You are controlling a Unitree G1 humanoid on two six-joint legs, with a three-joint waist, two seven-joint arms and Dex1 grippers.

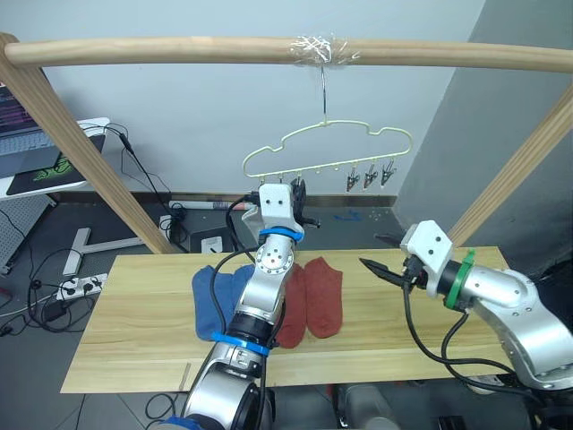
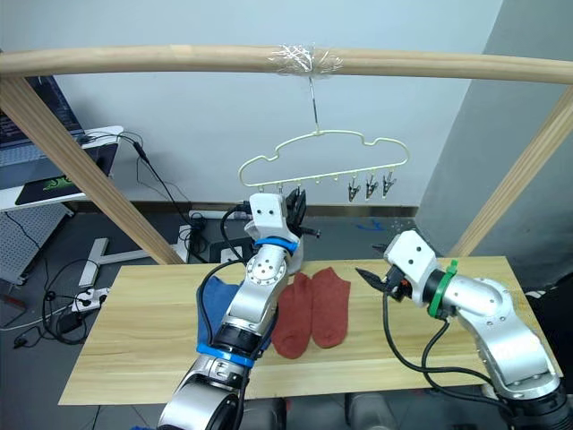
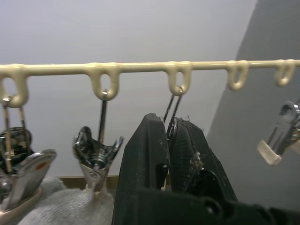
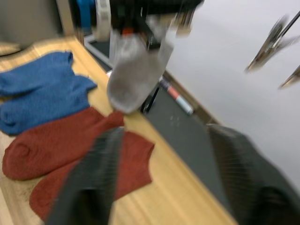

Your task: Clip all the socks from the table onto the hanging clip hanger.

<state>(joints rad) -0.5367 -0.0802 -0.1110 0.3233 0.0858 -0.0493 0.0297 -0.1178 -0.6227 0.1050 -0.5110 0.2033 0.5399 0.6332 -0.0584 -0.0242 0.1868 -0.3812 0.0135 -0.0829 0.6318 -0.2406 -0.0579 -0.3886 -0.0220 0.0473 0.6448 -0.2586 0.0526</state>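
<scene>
The pale yellow clip hanger [image 1: 327, 143] hangs by its hook from the top pole. My left gripper [image 1: 296, 190] is raised to its clip row and is shut on a metal clip [image 3: 172, 105] under the third loop. A light grey sock [image 3: 65, 206] hangs from the neighbouring clip [image 3: 96, 157] and dangles over the table [image 4: 133, 79]. Two blue socks [image 1: 215, 296] and two rust red socks [image 1: 318, 300] lie flat on the table [image 1: 134, 331]. My right gripper [image 1: 383, 255] hovers open over the table, right of the red socks and holding nothing.
Three free clips [image 1: 369, 176] hang at the hanger's right end. Slanted wooden poles [image 1: 81, 152] frame the table on both sides under the top pole [image 1: 179, 49]. A laptop desk [image 1: 36, 152] and floor cables [image 1: 76, 287] are at the far left.
</scene>
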